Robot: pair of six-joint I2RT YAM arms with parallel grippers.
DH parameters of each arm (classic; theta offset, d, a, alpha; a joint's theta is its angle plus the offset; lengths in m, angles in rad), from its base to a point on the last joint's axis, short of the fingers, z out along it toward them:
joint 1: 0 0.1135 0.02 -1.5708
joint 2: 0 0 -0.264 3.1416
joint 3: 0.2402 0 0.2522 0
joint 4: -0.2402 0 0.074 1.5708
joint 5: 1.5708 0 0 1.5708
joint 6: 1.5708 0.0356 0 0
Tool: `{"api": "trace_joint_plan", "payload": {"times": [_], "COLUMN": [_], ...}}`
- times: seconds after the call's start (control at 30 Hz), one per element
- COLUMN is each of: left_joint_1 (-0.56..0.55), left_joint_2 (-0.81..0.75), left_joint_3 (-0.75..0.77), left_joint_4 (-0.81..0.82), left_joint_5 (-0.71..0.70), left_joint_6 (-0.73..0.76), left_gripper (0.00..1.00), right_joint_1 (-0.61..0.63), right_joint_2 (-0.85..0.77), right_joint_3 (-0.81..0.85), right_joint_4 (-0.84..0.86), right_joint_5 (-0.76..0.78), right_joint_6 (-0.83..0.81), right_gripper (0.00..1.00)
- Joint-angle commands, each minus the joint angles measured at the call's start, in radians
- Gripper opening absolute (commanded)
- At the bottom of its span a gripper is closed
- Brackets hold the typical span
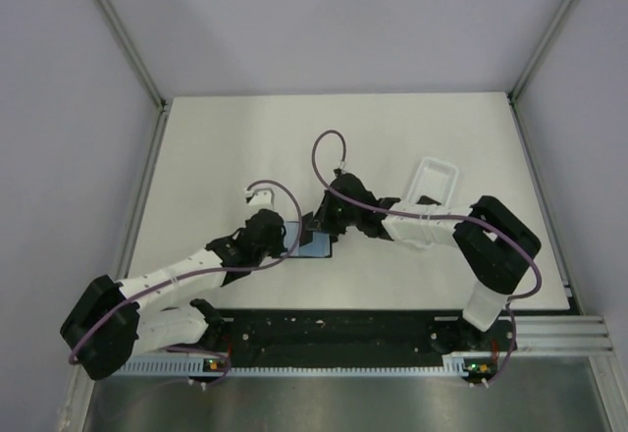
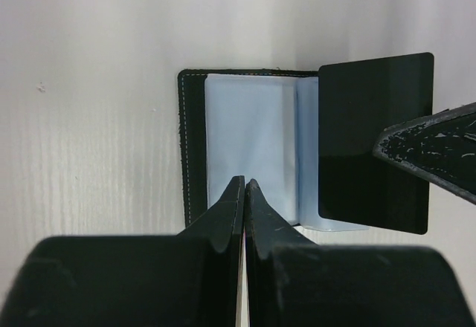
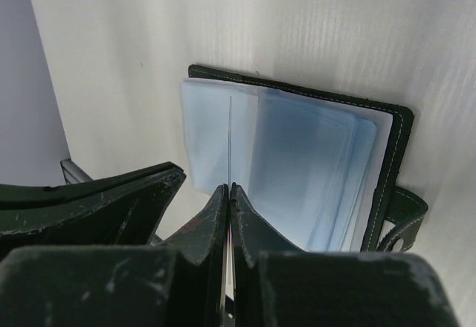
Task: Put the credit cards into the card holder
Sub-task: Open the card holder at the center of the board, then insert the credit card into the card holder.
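Observation:
The card holder (image 2: 245, 130) lies open on the table, blue-grey lining up; it also shows in the top view (image 1: 312, 247) and the right wrist view (image 3: 312, 149). My right gripper (image 3: 230, 187) is shut on a black credit card (image 2: 375, 141), held on edge over the holder's sleeves and seen only as a thin line in the right wrist view (image 3: 230, 137). My left gripper (image 2: 244, 182) is shut, its tips above the holder's left end, with nothing seen between the jaws. The two grippers (image 1: 285, 241) (image 1: 322, 224) stand close together over the holder.
A long white tray (image 1: 432, 182) lies to the right of the holder, behind the right arm. The holder's closing strap (image 3: 405, 215) sticks out on its right side. A metal frame edges the table.

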Motion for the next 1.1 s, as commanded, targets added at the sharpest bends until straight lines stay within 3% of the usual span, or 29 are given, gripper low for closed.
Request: {"api": "trace_joint_plan", "payload": {"times": [0.0, 0.8, 1.07], "left_joint_1": [0.019, 0.071, 0.068], "left_joint_2": [-0.017, 0.141, 0.185], "left_joint_3": [-0.011, 0.027, 0.01], "left_joint_4": [-0.013, -0.062, -0.006], "left_joint_5": [-0.054, -0.052, 0.049], "left_joint_6": [-0.017, -0.092, -0.097], "left_gripper": [0.0, 0.0, 0.0], "right_joint_1": [0.02, 0.025, 0.025], "right_joint_2": [0.041, 0.093, 0.053], "right_joint_3": [0.029, -0.025, -0.057], "right_joint_4": [0.104, 0.089, 0.053], "right_joint_5": [-0.018, 0.014, 0.045], "right_joint_6": [0.048, -0.009, -0.048], "right_gripper": [0.0, 0.0, 0.0]}}
